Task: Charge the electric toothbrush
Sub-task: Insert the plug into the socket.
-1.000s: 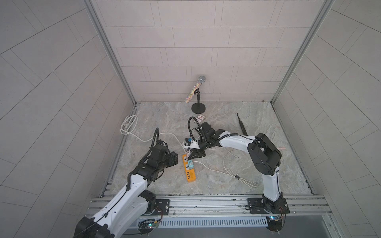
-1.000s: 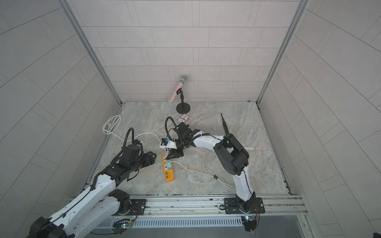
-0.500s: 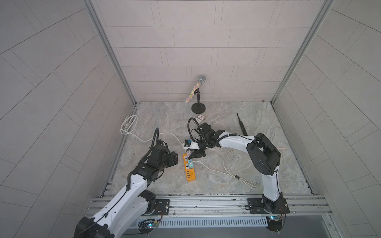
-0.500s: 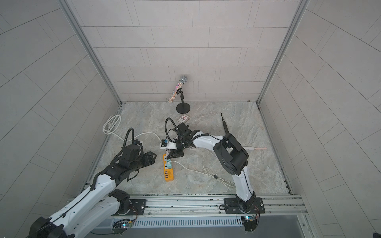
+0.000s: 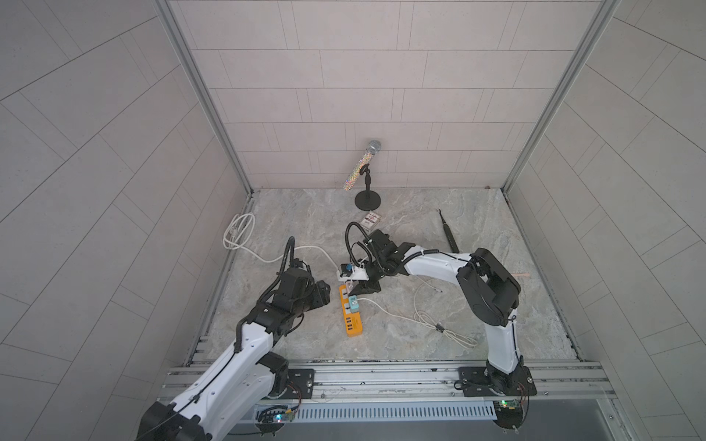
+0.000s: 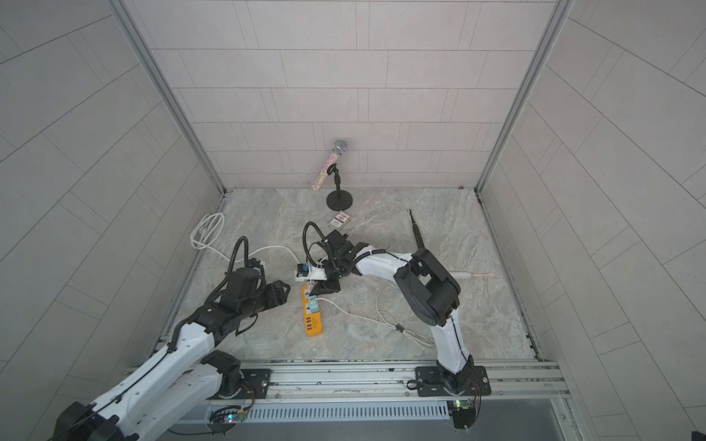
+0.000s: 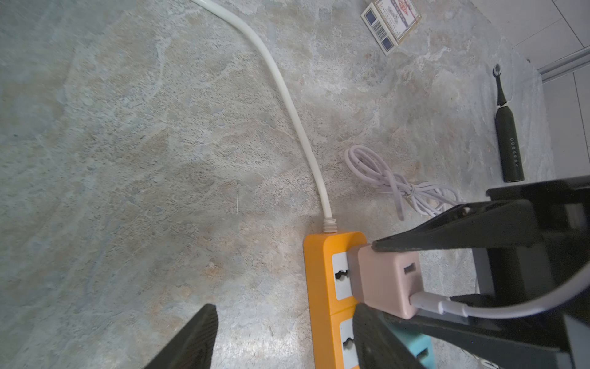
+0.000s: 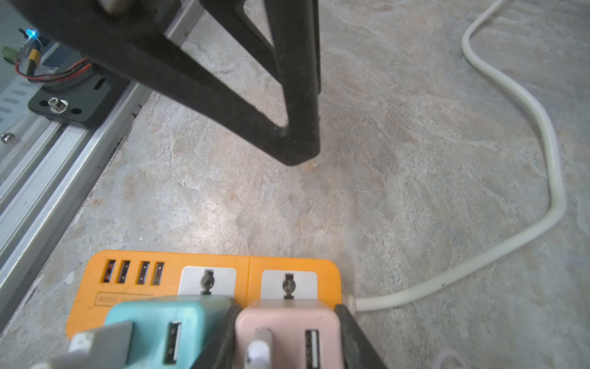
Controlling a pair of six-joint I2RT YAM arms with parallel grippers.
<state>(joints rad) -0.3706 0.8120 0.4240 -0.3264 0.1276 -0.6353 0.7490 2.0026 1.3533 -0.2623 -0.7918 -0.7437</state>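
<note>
The black electric toothbrush (image 5: 449,237) (image 6: 417,233) (image 7: 510,140) lies on the stone floor at the back right, away from both arms. An orange power strip (image 5: 352,319) (image 6: 313,319) (image 8: 178,265) lies in the middle. My right gripper (image 8: 287,338) (image 5: 361,288) is shut on a pink USB adapter (image 8: 281,319) (image 7: 386,281), which sits against the strip's end socket with a white cable (image 7: 447,306) plugged into it. A teal adapter (image 8: 166,322) fills the neighbouring socket. My left gripper (image 7: 284,338) (image 5: 324,292) is open beside the strip, holding nothing.
A microphone on a stand (image 5: 367,168) and a small card box (image 5: 371,218) are at the back. The strip's thick white cord (image 5: 238,233) coils at the left wall. A thin cable bundle (image 5: 439,324) lies front right. A pale manual toothbrush (image 6: 473,274) lies behind the right arm.
</note>
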